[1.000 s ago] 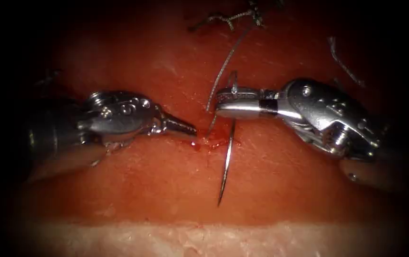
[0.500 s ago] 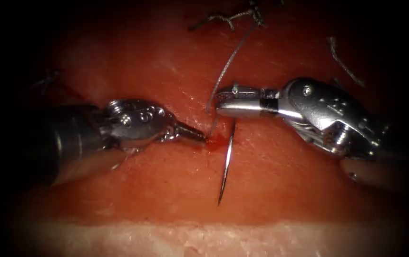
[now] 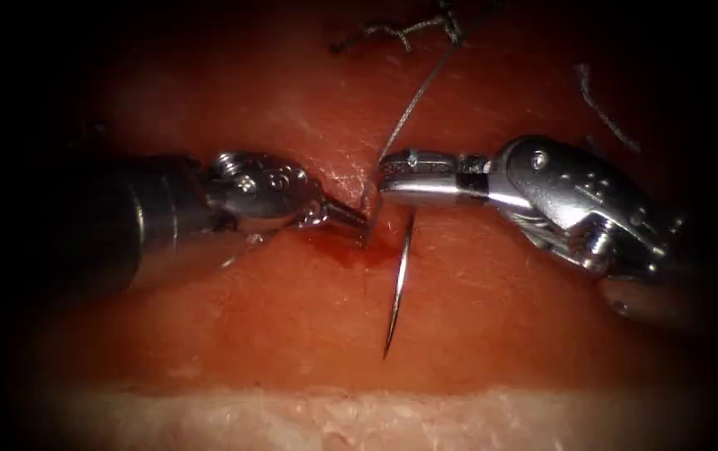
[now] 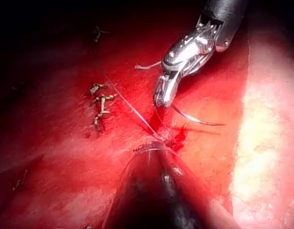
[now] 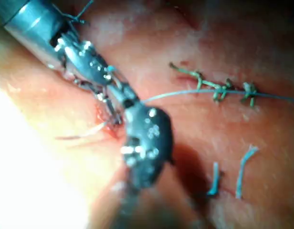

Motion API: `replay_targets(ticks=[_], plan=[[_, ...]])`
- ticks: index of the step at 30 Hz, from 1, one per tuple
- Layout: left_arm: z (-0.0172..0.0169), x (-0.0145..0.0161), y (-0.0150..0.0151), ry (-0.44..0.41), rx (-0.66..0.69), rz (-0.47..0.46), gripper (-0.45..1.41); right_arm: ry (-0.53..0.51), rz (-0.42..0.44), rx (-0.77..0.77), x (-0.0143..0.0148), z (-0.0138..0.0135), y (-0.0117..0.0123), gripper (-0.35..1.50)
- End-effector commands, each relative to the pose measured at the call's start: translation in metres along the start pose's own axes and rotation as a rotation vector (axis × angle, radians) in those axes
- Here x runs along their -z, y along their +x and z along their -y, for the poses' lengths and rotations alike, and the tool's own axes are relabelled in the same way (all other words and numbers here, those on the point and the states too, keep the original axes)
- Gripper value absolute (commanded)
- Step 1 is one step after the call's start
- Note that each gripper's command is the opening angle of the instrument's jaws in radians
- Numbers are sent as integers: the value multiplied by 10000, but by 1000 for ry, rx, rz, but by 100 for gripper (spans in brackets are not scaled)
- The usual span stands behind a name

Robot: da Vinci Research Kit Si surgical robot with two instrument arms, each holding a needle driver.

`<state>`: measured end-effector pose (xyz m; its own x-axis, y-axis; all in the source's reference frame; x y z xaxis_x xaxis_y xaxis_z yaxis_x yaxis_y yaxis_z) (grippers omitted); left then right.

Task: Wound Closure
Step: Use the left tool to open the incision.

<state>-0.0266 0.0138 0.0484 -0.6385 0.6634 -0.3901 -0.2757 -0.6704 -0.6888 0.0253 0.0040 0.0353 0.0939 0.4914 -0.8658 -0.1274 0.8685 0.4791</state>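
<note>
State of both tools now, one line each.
Left tool: jaws shut, tips at the thread by the red fluid; grip not certain.
Right tool: jaws shut on the needle near its thread end; point free above the tissue.

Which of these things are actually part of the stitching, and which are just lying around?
In use:
right tool, holding the needle near its rear end
thread
left tool, at the cut
tissue

Lying about:
cut ends of thread
earlier knots
red fluid

On the tissue [image 3: 476,334], the left tool [image 3: 357,219] lies left of the cut, the right tool [image 3: 386,179] right, with the needle [image 3: 398,284] hanging below its jaws.
</note>
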Motion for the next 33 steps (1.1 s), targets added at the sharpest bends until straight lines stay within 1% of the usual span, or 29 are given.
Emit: replay_targets(ticks=[1, 3, 10, 14, 16, 18, 24, 27, 28, 33], plan=[[3, -6, 2, -1, -6, 3, -28, 3, -2, 1, -7, -2, -4, -35], [0, -6, -3, -7, -13, 13, -33, 3, -2, 1, -7, -2, -4, -35], [-11, 0, -16, -21, -33, 68, -33, 2, -2, 13, -6, -4, -5, -35], [-12, -5, -25, -12, -21, 151, -35, 0, -7, 59, -8, -6, -5, -35], [-11, -11, -29, -21, -9, 188, -35, -1, -8, 89, -9, -8, -5, -35], [-10, -16, -33, -35, 1, 204, -32, -6, -8, 124, -11, -13, -6, -35], [-2, -30, -35, -68, 9, 236, -30, -22, -9, 191, -14, -29, -7, -35], [3, -35, -35, -83, 13, 252, -30, -27, -2, 221, -13, -29, -6, -35], [5, -36, -36, -92, 18, 262, -30, -28, 12, 251, -14, -28, -5, -35], [7, -37, -36, -112, 19, 280, -32, -33, 18, 298, -21, -28, -3, -35]])
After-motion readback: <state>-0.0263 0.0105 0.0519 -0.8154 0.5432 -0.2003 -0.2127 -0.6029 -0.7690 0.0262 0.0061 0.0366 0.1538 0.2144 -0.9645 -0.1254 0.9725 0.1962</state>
